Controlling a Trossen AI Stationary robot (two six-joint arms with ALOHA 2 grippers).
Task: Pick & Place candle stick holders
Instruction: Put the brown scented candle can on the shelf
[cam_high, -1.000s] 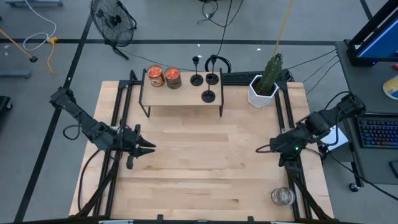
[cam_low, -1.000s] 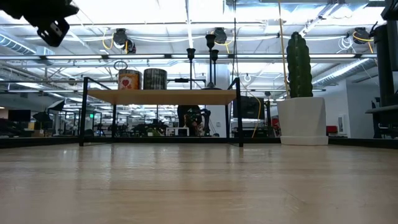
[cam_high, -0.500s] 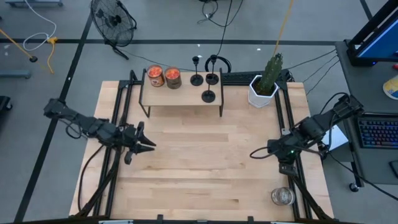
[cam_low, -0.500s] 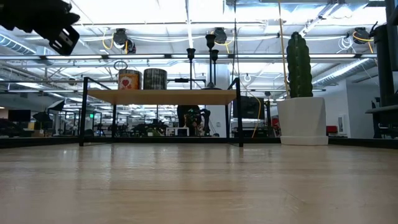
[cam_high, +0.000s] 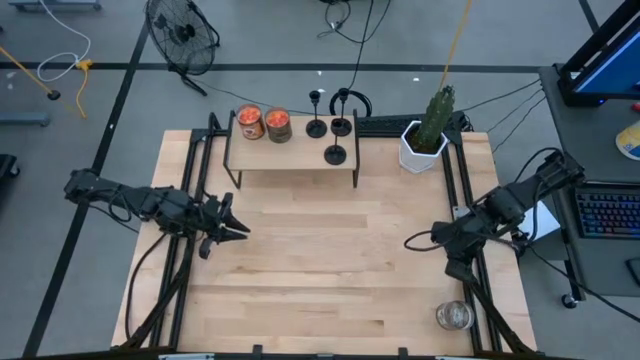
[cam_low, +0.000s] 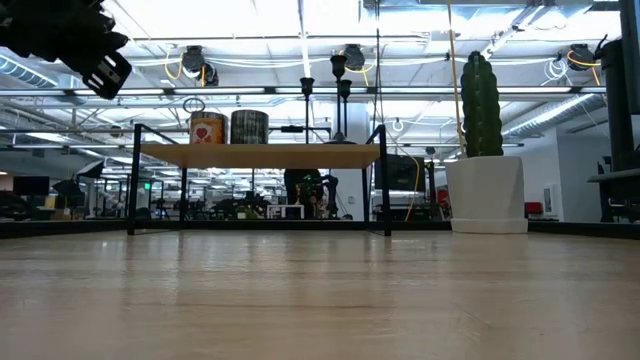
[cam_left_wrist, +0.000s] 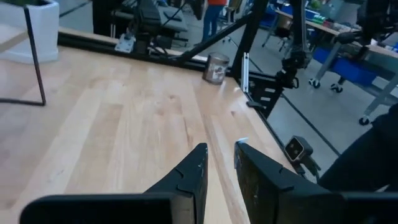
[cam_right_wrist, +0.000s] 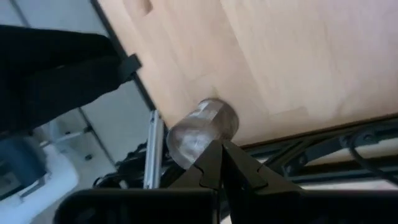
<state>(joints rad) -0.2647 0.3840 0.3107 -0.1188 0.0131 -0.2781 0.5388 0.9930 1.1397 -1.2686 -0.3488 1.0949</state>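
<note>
Candle stick holders (cam_high: 336, 128), three small black metal pieces each with a round flat base, thin upright stem and tiny cup, stood on the low wooden shelf with black legs (cam_high: 292, 150) at the far edge of the pale wooden desk (cam_high: 320, 270). High view: beside them sat two glass jars with orange contents (cam_high: 263, 123); one cactus in a white pot (cam_high: 428, 135) and one clear glass jar (cam_high: 453, 316) stood apart. The left gripper (cam_high: 240, 231) hovered over the desk's left side, holders lying ahead and to its right, stems vertical; it looked slightly nearer than the right gripper (cam_high: 455, 262). Low view: three stems rose above the shelf top, well apart from either gripper. Left wrist view: fingers (cam_left_wrist: 193, 177) were narrowly parted, grasping nothing. Right wrist view: the right gripper (cam_right_wrist: 219, 163) was clenched empty, above the clear jar.
</note>
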